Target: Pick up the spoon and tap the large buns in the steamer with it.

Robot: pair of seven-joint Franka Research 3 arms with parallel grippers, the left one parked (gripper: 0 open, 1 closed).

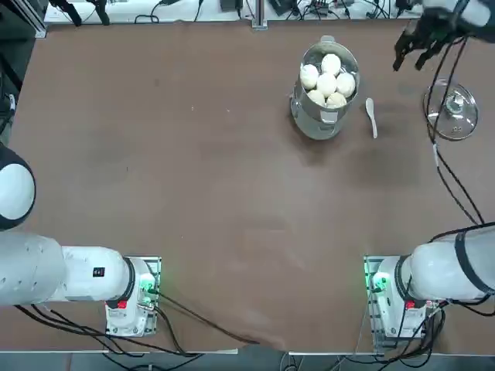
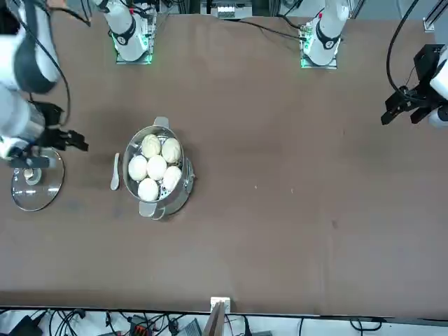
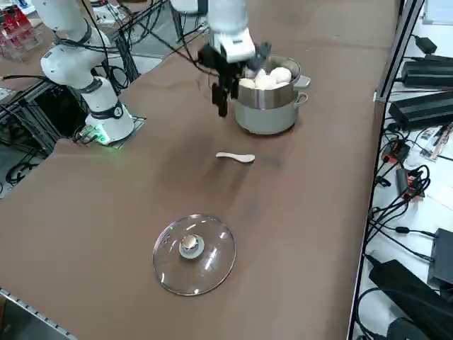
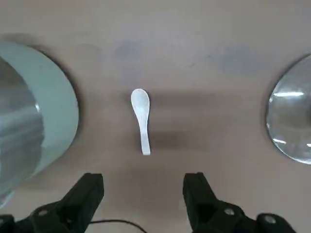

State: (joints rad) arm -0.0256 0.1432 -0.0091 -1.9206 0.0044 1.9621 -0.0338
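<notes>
My right gripper [image 4: 144, 187] hangs in the air above the table [image 1: 193, 170], jaws spread wide and holding nothing. Between my two black fingers [image 4: 87, 191] I look straight down at the white spoon [image 4: 141, 119], which lies flat on the brown surface with its oval bowl pointing away from my fingertips and its short handle toward them. Nothing of mine touches it; I am well above it.

In the overhead view the spoon [image 1: 371, 117] lies just to the right of the steamer [image 1: 325, 91], close beside it but apart from its wall, handle toward the near side. The steamer is a round shiny steel pot with small side handles, standing upright in the far right part of the table. Inside it sit the large buns [image 1: 328, 77], six smooth white ones packed together and touching each other, their tops level with the rim.

Further right, well clear of the spoon, the round glass lid [image 1: 452, 110] rests flat on the table with its knob up. The spoon lies between the lid and the steamer, nearer the steamer.

From the side camera my gripper [image 3: 221, 95] shows pointing downward, raised off the table near the steamer [image 3: 269, 106], with the spoon [image 3: 236, 157] on the table below.
</notes>
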